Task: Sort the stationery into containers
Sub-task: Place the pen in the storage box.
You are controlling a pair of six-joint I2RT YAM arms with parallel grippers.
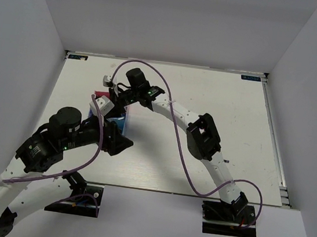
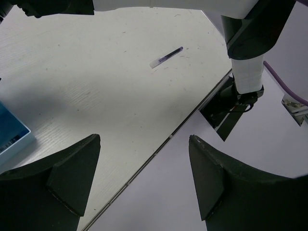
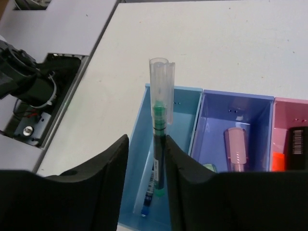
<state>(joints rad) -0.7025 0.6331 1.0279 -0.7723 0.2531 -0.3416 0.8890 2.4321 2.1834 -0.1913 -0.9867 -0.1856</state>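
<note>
The containers (image 3: 185,103) are three joined bins: light blue, dark blue and pink. My right gripper (image 3: 146,139) hangs over the light blue bin, jaws apart. A green pen (image 3: 160,120) with a clear cap stands upright between them. It leans on the right finger (image 3: 180,173), with a gap on its left side. Another pen (image 3: 150,190) lies in that bin. A pink capsule piece (image 3: 235,147) is in the dark blue bin and a black marker (image 3: 298,142) in the pink one. My left gripper (image 2: 144,139) is open and empty over the table's near edge. A thin dark pen (image 2: 166,57) lies on the table beyond it.
In the top view both arms crowd the containers (image 1: 120,124) at the table's left middle: right gripper (image 1: 109,103) above them, left gripper (image 1: 121,144) just in front. The right arm's base (image 2: 236,103) stands past the near edge. White walls close in three sides.
</note>
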